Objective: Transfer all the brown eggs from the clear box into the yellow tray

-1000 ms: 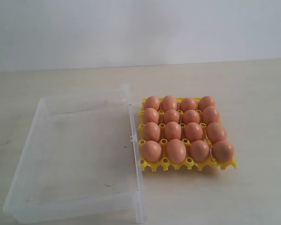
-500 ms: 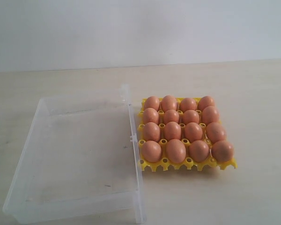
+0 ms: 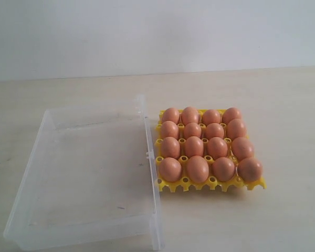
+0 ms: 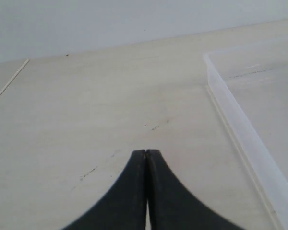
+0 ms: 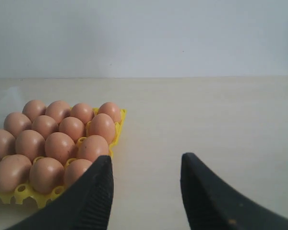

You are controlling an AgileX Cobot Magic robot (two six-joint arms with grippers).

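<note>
Several brown eggs [image 3: 198, 168] fill every cell of the yellow tray [image 3: 254, 184] right of centre in the exterior view. The clear box [image 3: 152, 210] lies beside it on the left with no egg inside. Neither arm shows in the exterior view. In the right wrist view my right gripper [image 5: 146, 160] stands open over bare table beside the yellow tray [image 5: 119, 125] of brown eggs [image 5: 92, 148], holding nothing. In the left wrist view my left gripper [image 4: 146, 152] is shut with nothing between its black fingers, beside the clear box's wall [image 4: 240, 129].
A pale wooden table [image 3: 283, 105] runs back to a white wall [image 3: 157, 31]. The left wrist view shows a table seam [image 4: 9, 82] and faint dark scuffs [image 4: 156, 127] on the wood.
</note>
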